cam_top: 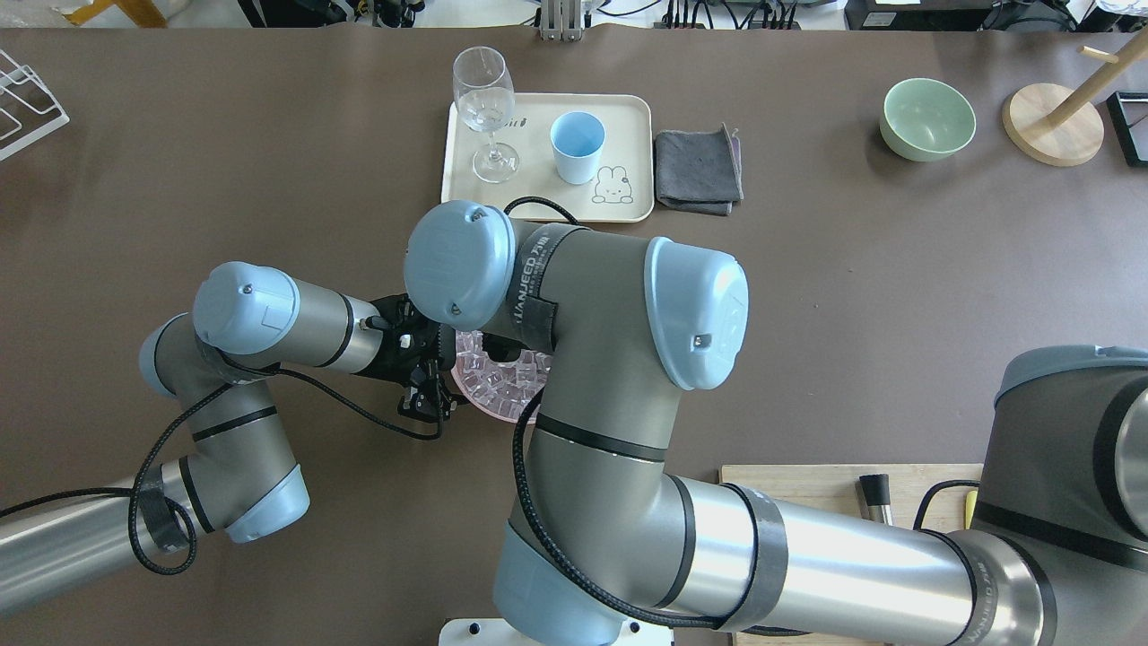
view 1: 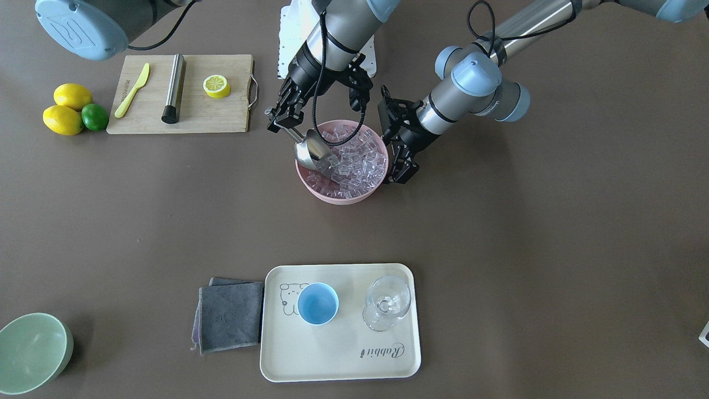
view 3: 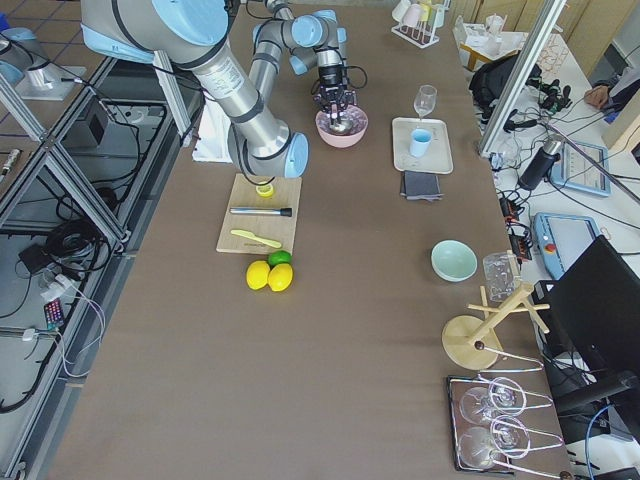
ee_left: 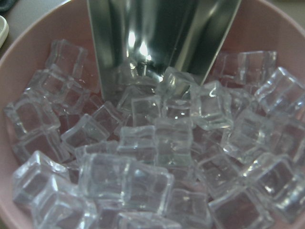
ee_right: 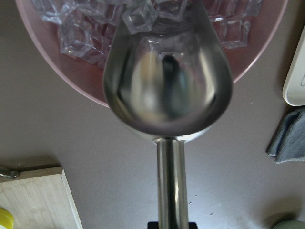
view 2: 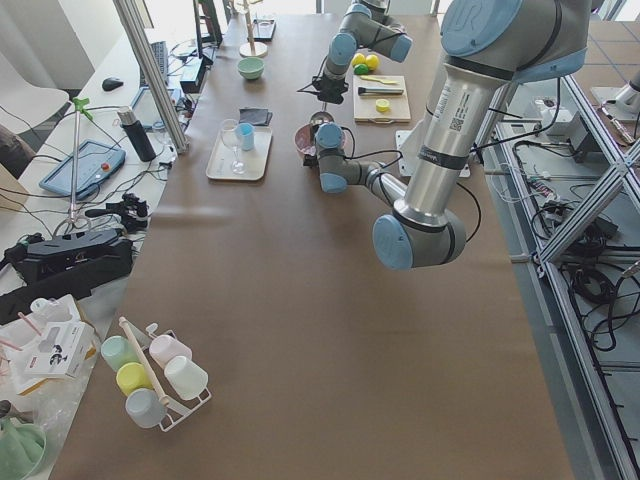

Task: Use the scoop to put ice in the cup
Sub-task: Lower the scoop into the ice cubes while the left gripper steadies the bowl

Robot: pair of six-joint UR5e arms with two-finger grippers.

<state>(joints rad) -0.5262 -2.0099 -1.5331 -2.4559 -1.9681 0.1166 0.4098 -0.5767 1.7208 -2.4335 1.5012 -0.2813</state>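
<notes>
We judge the task barely begun: the right tool [view 1: 283,123] clamps the handle of the scoop [view 1: 313,155], whose mouth is dug into the ice [view 1: 357,158] in the pink bowl [view 1: 332,197], while the cup [view 1: 318,303] stands empty, well apart from that bowl. The left tool [view 1: 401,169] sits at the bowl's rim, open or gripping we cannot tell, and overhead the right arm [cam_top: 610,314] hides the scoop.
</notes>
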